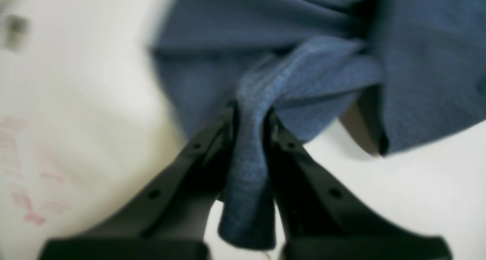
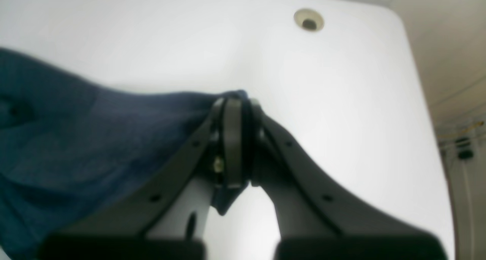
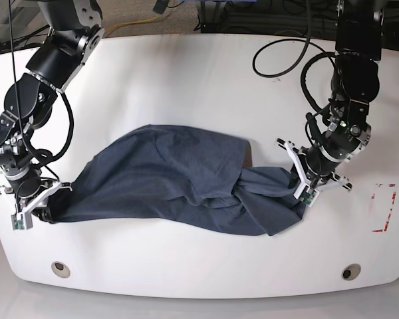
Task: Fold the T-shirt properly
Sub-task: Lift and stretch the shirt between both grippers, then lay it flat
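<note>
The T-shirt point(image 3: 179, 179), soft heathered navy cotton, sprawls rumpled across my smooth white bench point(image 3: 199, 86). At its 3 o'clock end my left tool point(image 1: 250, 112) pinches a bunched, twisted ridge of fabric; at 9 o'clock my right tool point(image 2: 237, 102) clamps a thin edge.

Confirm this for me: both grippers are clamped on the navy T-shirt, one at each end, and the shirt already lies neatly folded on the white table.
Not quite. The left gripper and right gripper are each shut on an end of the T-shirt, but the shirt is not neatly folded. The base view shows it stretched between them, bunched and twisted near the left gripper, on the white table.
</note>
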Controlling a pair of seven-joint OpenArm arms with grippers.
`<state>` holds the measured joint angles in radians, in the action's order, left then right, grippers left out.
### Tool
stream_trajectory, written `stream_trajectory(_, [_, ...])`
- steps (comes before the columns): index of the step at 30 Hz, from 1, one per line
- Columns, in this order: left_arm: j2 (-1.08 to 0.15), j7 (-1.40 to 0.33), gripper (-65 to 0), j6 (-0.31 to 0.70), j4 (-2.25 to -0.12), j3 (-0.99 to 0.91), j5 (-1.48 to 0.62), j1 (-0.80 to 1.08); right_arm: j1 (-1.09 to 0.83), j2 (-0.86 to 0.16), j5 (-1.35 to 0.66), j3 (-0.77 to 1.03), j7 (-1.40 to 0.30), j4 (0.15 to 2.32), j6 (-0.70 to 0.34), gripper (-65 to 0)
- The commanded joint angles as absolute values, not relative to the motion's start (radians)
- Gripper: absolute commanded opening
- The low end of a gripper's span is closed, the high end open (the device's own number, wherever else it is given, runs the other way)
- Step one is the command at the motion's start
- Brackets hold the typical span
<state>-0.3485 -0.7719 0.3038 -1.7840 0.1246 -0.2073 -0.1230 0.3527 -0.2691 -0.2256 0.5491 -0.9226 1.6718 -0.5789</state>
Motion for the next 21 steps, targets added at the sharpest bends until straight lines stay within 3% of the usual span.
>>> stream_trajectory(1, [-0.364,-0.768,-64.7,0.294,-1.853,0.082,-0.208,-0.174,0.437,-0.291,-0.242,0.552,-0.917,1.689,-0.578,-65.0])
stream_trajectory(8, [-0.383,-0.901,-64.7,0.294,-1.910,-0.035,-0.211,-0.354,0.656,-0.354,-0.240,0.429,-0.957,1.689,-0.579,-65.0])
stream_trajectory(21, [-0.533,-0.905,-64.7,0.294,-1.900,-0.090,-0.214,-0.608,0.941,-0.415,-0.240,0.288,-0.986,1.687,-0.576,-65.0])
